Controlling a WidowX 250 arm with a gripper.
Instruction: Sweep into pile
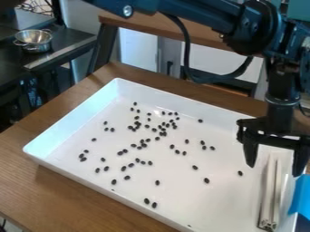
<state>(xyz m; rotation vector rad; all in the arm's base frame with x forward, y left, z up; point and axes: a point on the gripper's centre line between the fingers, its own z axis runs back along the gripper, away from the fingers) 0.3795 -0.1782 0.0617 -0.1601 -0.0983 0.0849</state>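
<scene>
I see small, dark, oval beans (146,200), smooth and near black, loose on the floor of the big white rectangular tray (75,115). They're scattered, not piled: thickest around the middle and toward the far side, some touching, with singles and pairs spread toward the near side and the right. The tray has raised walls and sits on a brown wooden table (36,188). Also in the tray, at its right end, is a long, pale, grooved bar (268,195). My black two-finger gripper (273,171) hangs over that end, jaws spread wide, one each side of the bar's upper part as I view it. Bright blue object (300,197) at right edge; shiny metal bowl (34,40) on a dark counter (66,47), upper left.
</scene>
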